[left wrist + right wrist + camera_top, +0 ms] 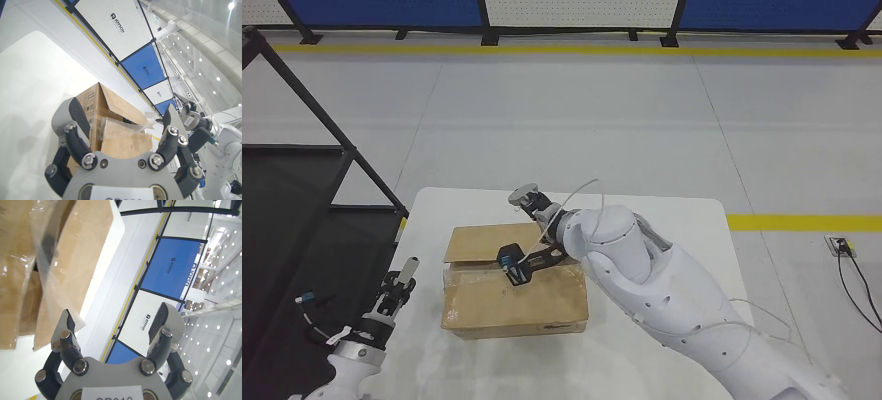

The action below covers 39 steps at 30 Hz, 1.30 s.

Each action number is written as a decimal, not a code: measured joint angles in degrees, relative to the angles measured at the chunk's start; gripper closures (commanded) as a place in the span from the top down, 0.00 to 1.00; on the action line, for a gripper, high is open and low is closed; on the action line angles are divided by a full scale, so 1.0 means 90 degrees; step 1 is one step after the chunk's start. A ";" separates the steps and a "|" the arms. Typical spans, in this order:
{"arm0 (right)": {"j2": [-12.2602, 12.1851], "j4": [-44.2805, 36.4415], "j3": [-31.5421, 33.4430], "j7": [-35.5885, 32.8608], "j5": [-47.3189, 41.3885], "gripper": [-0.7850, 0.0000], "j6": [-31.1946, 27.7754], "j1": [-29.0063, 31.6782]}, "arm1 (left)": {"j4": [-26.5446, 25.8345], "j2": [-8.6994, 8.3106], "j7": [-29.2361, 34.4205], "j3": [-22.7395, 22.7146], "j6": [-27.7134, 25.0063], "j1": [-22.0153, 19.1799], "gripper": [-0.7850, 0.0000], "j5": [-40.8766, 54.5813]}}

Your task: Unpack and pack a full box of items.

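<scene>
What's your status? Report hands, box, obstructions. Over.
Left hand open at white table edge, apart from cardboard box. Right hand open at box's far side. Box flaps ajar. Loose clear tape over the seam, possible snag.

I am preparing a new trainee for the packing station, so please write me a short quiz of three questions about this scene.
1. Multiple choice: the cardboard box stands on A) the white table, B) the floor, C) a shelf.
2. True or false: the left end effector is gripping the box.
3. Short answer: is the right end effector open or shut?

Key
1. A.
2. False: it is open and apart from the box.
3. Open, with nothing between its fingers.
</scene>
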<state>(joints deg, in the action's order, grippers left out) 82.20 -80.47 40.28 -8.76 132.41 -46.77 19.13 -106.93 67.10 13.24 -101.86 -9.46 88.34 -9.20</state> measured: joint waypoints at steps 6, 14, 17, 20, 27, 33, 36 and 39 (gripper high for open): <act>0.0158 0.0528 -0.0182 -0.0017 0.0050 1.00 0.0473 -0.0196 | -0.0016 0.0008 -0.0052 -0.0034 -0.0004 0.0075 1.00 0.0032; 0.0455 0.1434 -0.0485 -0.0122 -0.0254 1.00 -0.0195 -0.0712 | -0.0039 0.0015 -0.0098 -0.0097 -0.0026 0.0142 1.00 0.0079; 0.0486 0.1429 -0.0480 -0.0112 -0.0316 1.00 -0.0398 -0.0759 | -0.0023 0.0017 -0.0087 -0.0095 -0.0029 0.0135 1.00 0.0080; 0.0449 0.1224 -0.0373 -0.0139 -0.0339 1.00 -0.0580 -0.0658 | -0.0017 0.0018 -0.0072 -0.0083 -0.0014 0.0105 1.00 0.0071; 0.0225 0.0405 0.0064 -0.0319 -0.0275 1.00 -0.1234 -0.0161 | -0.0011 0.0019 -0.0041 -0.0055 -0.0004 0.0035 1.00 0.0041; 0.0020 0.0027 0.0221 -0.0353 -0.0196 1.00 -0.1248 0.0170 | -0.0020 0.0023 -0.0046 -0.0026 0.0000 0.0009 1.00 0.0001; -0.0085 0.0049 0.0208 -0.0348 -0.0258 1.00 -0.1247 0.0235 | -0.0023 0.0025 -0.0046 -0.0019 0.0009 0.0004 1.00 -0.0006; -0.0176 0.0129 0.0148 -0.0458 -0.0409 1.00 -0.1247 0.0235 | -0.0028 0.0026 -0.0053 -0.0017 0.0023 0.0004 1.00 -0.0020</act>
<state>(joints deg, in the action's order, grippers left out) 80.61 -79.31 41.61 -12.88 128.73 -58.00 21.25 -107.18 67.33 12.76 -102.01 -9.25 88.38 -9.38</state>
